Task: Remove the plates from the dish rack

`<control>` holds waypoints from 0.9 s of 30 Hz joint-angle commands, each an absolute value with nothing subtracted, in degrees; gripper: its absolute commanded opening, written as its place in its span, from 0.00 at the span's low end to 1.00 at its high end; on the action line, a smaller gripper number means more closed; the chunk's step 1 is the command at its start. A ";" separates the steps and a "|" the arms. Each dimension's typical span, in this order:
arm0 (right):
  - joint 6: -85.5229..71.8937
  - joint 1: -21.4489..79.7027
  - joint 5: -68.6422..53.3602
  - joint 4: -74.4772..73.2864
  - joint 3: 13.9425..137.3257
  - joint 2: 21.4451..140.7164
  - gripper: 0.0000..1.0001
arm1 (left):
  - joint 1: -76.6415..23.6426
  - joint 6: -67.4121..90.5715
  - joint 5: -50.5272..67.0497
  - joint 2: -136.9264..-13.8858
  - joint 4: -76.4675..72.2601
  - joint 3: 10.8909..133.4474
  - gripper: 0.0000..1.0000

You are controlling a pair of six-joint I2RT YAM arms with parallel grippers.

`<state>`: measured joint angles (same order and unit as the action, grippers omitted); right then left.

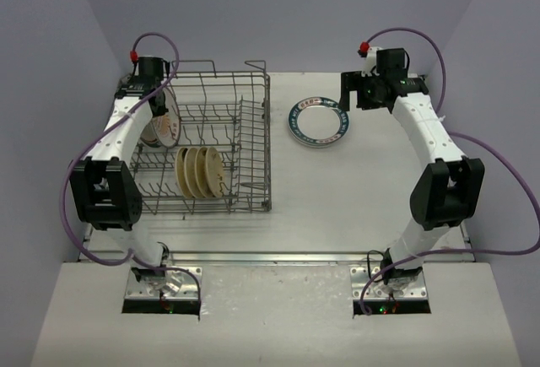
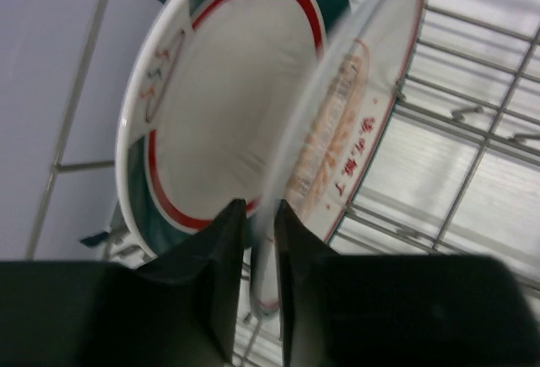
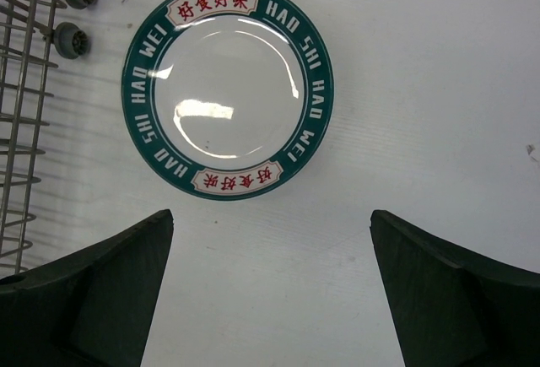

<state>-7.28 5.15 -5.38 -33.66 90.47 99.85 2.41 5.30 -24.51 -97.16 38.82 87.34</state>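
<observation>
The grey wire dish rack [image 1: 253, 143] stands on the left of the table. Four tan plates [image 1: 200, 171] stand upright in its front row. At its left end stand two larger banded plates [image 1: 162, 128]. My left gripper [image 1: 159, 105] reaches down onto them. In the left wrist view it [image 2: 261, 215] is shut on the rim of the orange-centred plate [image 2: 354, 131], with a green-and-red banded plate [image 2: 228, 105] just behind. A green-rimmed plate [image 1: 318, 120] lies flat on the table right of the rack. My right gripper [image 1: 356, 97] is open and empty above the table beside that plate [image 3: 228, 89].
The rack's right side [image 3: 17, 89] and two small wheels [image 3: 74, 13] show at the left of the right wrist view. The table [image 1: 354, 190] is white, with purple walls behind and at both sides. Purple cables loop beside both arms.
</observation>
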 commanded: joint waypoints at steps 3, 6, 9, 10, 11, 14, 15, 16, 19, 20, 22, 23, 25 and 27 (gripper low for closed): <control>-8.47 5.79 -8.15 -30.84 90.41 96.60 0.99 | 2.81 0.37 -24.45 -90.68 31.10 87.42 0.00; -9.25 6.02 -10.04 -30.90 91.26 96.38 0.99 | 2.81 -2.49 -25.05 -87.39 30.39 88.64 0.00; -10.03 6.23 -11.89 -30.24 91.42 95.63 0.99 | 2.67 -4.46 -24.98 -85.05 29.84 91.36 0.00; -10.37 6.37 -13.19 -29.41 91.07 95.20 0.99 | 2.24 -5.72 -25.03 -84.33 29.46 93.27 0.00; -10.62 6.42 -14.07 -28.86 90.86 94.50 0.99 | 2.00 -6.49 -24.89 -83.28 28.82 94.42 0.00; -11.62 6.45 -19.62 -26.34 89.43 92.14 0.99 | 1.32 -8.51 -21.10 -80.04 28.12 97.65 0.00; -12.01 6.42 -22.04 -25.27 88.77 91.25 0.99 | 1.23 -8.78 -18.81 -79.08 28.40 98.43 0.00; -12.80 6.44 -25.77 -23.63 87.86 90.30 0.99 | 1.23 -8.65 -15.72 -78.11 29.03 98.97 0.00; -16.36 6.58 -36.42 -18.04 84.91 86.28 0.99 | 1.23 -7.56 0.83 -74.06 31.94 99.11 0.00; -17.64 6.74 -38.69 -16.05 84.07 85.39 0.99 | 1.23 -6.44 5.73 -72.95 32.59 98.61 0.00; -20.90 7.51 -42.82 -11.67 82.84 83.73 0.99 | 1.14 -4.89 19.03 -70.50 33.96 97.26 0.00; -21.74 8.11 -43.43 -10.49 82.89 82.88 0.99 | 1.12 -3.78 23.92 -69.90 34.52 96.88 0.00; -22.22 8.99 -43.46 -9.39 83.33 82.00 0.99 | 0.97 -1.68 31.08 -69.52 35.50 96.40 0.00; -21.12 11.37 -43.18 -10.11 85.88 82.37 0.97 | 0.72 0.70 38.37 -69.76 36.65 95.78 0.00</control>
<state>-19.15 8.26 -37.90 -16.00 83.13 83.63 1.63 -4.80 16.03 -69.41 36.59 96.68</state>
